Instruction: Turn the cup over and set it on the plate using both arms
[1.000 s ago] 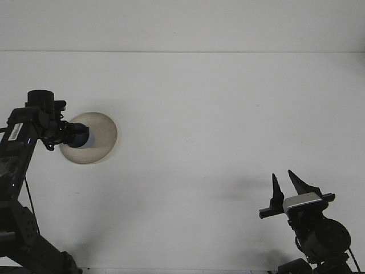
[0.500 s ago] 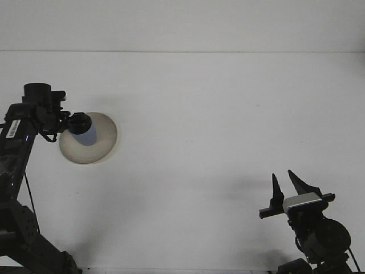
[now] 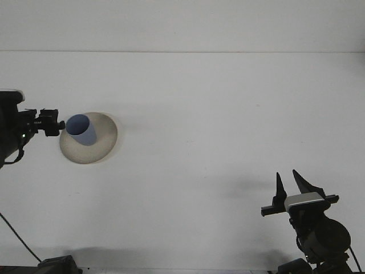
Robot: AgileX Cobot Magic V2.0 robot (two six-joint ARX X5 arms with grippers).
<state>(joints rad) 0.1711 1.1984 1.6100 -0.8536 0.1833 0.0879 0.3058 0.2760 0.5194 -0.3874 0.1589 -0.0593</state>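
Item: cup (image 3: 81, 129). Blue, plain, standing on the plate with its mouth open and facing upward, leaning slightly toward the left. It sits on the plate's left half, overlapping the rim on that side. No tool is closed on it.

Item: plate (image 3: 97, 141). Round, pale beige, lying flat on the bench at the left of the scene, casting a soft shadow along its upper right edge.

Item: left tool (image 3: 56, 124). Black, at the far left edge of the front view, pointing right toward the cup. Its tips lie just beside the cup's left rim; whether they touch the rim cannot be told. Its fingers are too dark to read, so its state cannot be told. Most of the arm behind it is cut off by the frame edge; a thin black cable (image 3: 17, 240) trails down the lower left.

Item: right tool (image 3: 290, 186). Black with a grey block at its base, in the lower right corner, pointing up and away from the camera. Its two pointed fingers (image 3: 279, 188) stand apart with bare bench showing between them; nothing is held. It is well apart from the cup and plate.

Item: bench (image 3: 217, 131). White, matte, filling nearly the whole view.
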